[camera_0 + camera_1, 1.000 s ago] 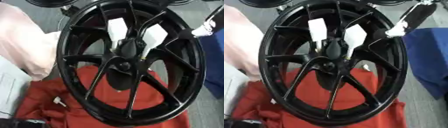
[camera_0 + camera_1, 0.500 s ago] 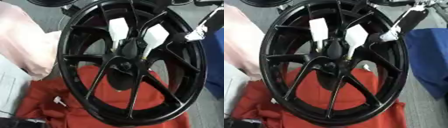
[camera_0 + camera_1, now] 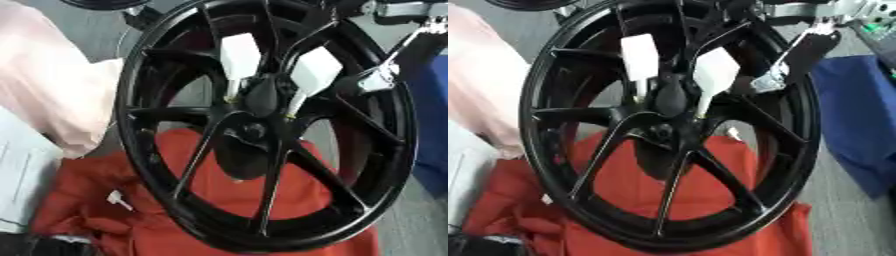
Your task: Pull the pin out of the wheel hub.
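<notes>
A black multi-spoke wheel (image 3: 166, 165) stands tilted on a red cloth and fills both views. Two white flat-headed pins stick out of its hub (image 3: 262, 97): the left pin (image 3: 239, 56) and the right pin (image 3: 312, 71), each with a thin shaft running down into the hub. My right hand (image 3: 798, 57) comes in from the upper right. Its straight black fingers end in a black tip (image 3: 768, 83) against a spoke, just right of the right pin and holding nothing. My left hand does not show.
The red cloth (image 3: 201, 200) lies under the wheel. Pale pink fabric (image 3: 48, 90) is bunched at the left, and a blue cloth (image 3: 859, 120) lies at the right. A small white part with a short shaft (image 3: 116, 199) rests on the red cloth. A dark shape (image 3: 48, 246) fills the lower left corner.
My right hand has come down and to the left, from over the right part of the rim to the spoke beside the right pin. The wheel and both pins have stayed put.
</notes>
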You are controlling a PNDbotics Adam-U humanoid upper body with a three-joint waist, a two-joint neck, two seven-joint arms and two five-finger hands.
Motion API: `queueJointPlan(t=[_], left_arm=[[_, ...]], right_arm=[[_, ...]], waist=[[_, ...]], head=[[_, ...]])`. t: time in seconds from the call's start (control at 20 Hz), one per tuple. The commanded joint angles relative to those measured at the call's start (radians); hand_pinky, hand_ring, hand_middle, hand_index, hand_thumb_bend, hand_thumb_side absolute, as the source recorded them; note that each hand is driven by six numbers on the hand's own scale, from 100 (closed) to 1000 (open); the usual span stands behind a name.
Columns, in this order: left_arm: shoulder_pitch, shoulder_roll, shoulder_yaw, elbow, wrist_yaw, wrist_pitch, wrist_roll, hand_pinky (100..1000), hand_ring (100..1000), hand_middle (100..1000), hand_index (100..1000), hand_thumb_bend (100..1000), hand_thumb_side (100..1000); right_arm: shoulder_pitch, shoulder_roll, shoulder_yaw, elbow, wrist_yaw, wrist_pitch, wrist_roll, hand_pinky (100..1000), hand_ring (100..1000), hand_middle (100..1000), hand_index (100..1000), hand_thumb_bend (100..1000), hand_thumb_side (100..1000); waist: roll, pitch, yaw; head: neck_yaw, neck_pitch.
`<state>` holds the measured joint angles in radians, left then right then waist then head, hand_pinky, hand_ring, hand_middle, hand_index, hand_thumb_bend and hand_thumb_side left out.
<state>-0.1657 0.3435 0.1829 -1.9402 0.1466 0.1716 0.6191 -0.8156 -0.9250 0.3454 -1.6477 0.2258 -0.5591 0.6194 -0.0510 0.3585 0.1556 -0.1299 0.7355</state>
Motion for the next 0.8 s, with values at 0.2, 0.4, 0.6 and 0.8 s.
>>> queueJointPlan(t=[0.2, 0.4, 0.6, 0.8], left_arm=[[-0.007, 0.018, 0.012, -0.014, 0.005, 0.0, 0.004, 663, 501, 430, 713, 309, 590], [-0.007, 0.017, 0.012, -0.014, 0.005, 0.001, 0.004, 663, 500, 430, 713, 308, 591], [-0.009, 0.016, 0.011, -0.014, 0.006, 0.001, 0.003, 663, 500, 430, 713, 305, 592], [-0.01, 0.016, 0.011, -0.014, 0.006, 0.001, 0.002, 664, 500, 430, 713, 304, 592]], right_arm=[[-0.006, -0.002, -0.008, 0.012, 0.022, -0.295, 0.288, 884, 842, 760, 862, 381, 531], [-0.004, 0.003, -0.008, 0.018, 0.033, -0.296, 0.288, 882, 838, 749, 854, 377, 525], [-0.003, 0.006, -0.005, 0.023, 0.033, -0.291, 0.288, 876, 821, 680, 805, 347, 510], [-0.005, 0.007, -0.005, 0.023, 0.025, -0.28, 0.288, 872, 814, 626, 769, 335, 505]], waist=[[0.006, -0.009, 0.005], [0.007, -0.007, 0.008], [0.007, -0.006, 0.009], [0.007, -0.007, 0.01]], head=[[-0.024, 0.009], [-0.028, 0.009], [-0.027, 0.009], [-0.027, 0.007]])
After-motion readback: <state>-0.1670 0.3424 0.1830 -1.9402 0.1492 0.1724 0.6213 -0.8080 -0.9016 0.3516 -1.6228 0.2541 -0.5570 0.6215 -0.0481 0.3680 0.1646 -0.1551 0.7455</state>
